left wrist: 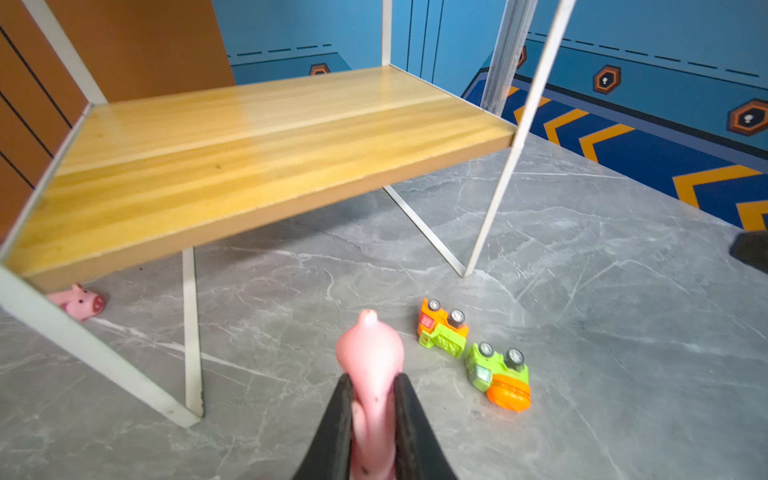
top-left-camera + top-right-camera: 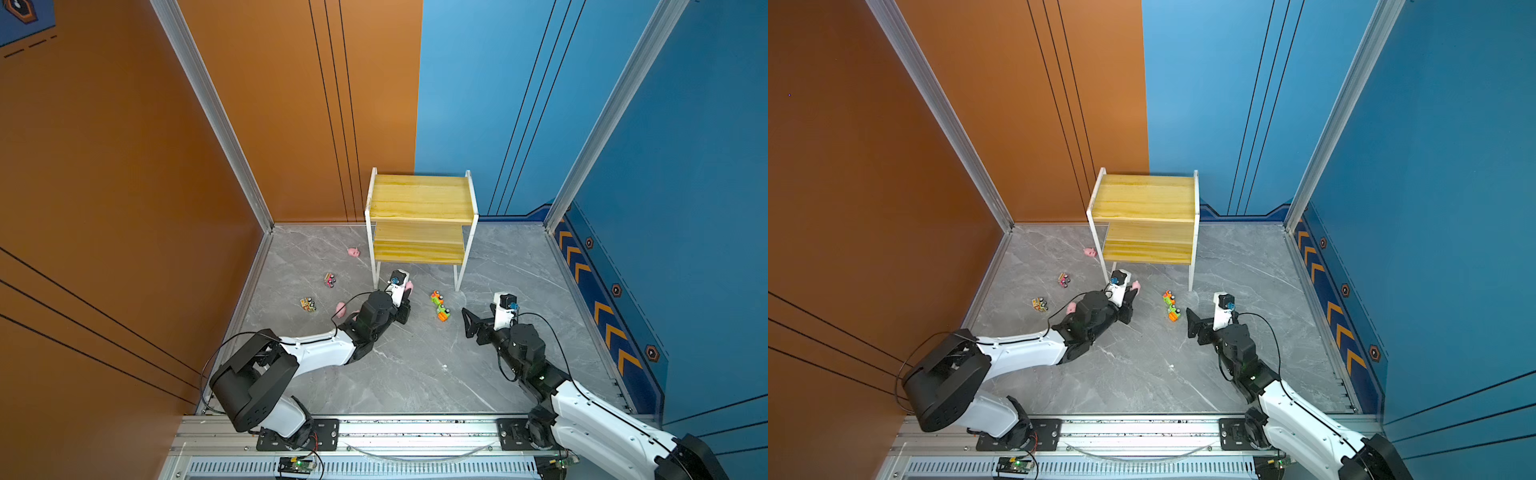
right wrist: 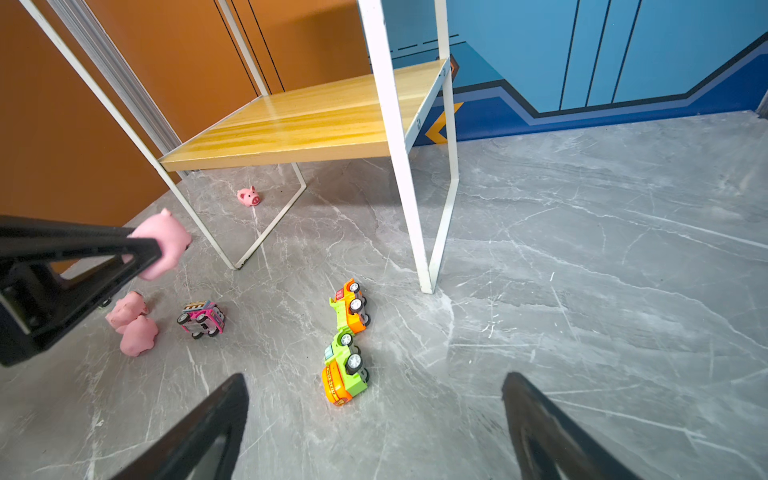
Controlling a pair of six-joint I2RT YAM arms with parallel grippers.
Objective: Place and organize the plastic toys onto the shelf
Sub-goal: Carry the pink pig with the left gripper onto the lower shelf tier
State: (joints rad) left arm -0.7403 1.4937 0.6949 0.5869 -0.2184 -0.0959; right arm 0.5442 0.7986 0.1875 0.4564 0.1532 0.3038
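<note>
Floor (image 2: 415, 374): grey marble-pattern slab, boxed in by an orange wall (image 2: 124, 166) on the left and a blue wall (image 2: 685, 166) at back and right, with an aluminium rail (image 2: 415, 428) along the front edge carrying both arm bases. The shelf (image 2: 419, 199) stands against the back wall at the colour seam, its top board (image 2: 1144, 199) set above and behind the lower board (image 1: 249, 145); every toy in view is off the boards. Left of the shelf a pig (image 2: 353, 252) stands on the floor near the rear leg. Nearer the front are a pink car (image 2: 330, 280), tipped over, and an orange-yellow car (image 2: 308, 304). Two pigs (image 3: 129, 309) sit huddled and touching, and the left arm (image 2: 316, 349) mostly covers them in both top views. In front of the shelf's right legs two green-and-orange cars (image 3: 351, 305) lie on their sides, end to end and touching or nearly so. The left gripper (image 1: 370, 382) is clamped on the held pig (image 1: 370, 353), squeezing its body between the black fingers, clear of the floor and just in front of the shelf's front left leg, with the lower board close ahead. The right gripper (image 2: 466, 323) is spread wide with nothing between its fingers, well above the floor near the two sideways cars and pointing toward them.
</note>
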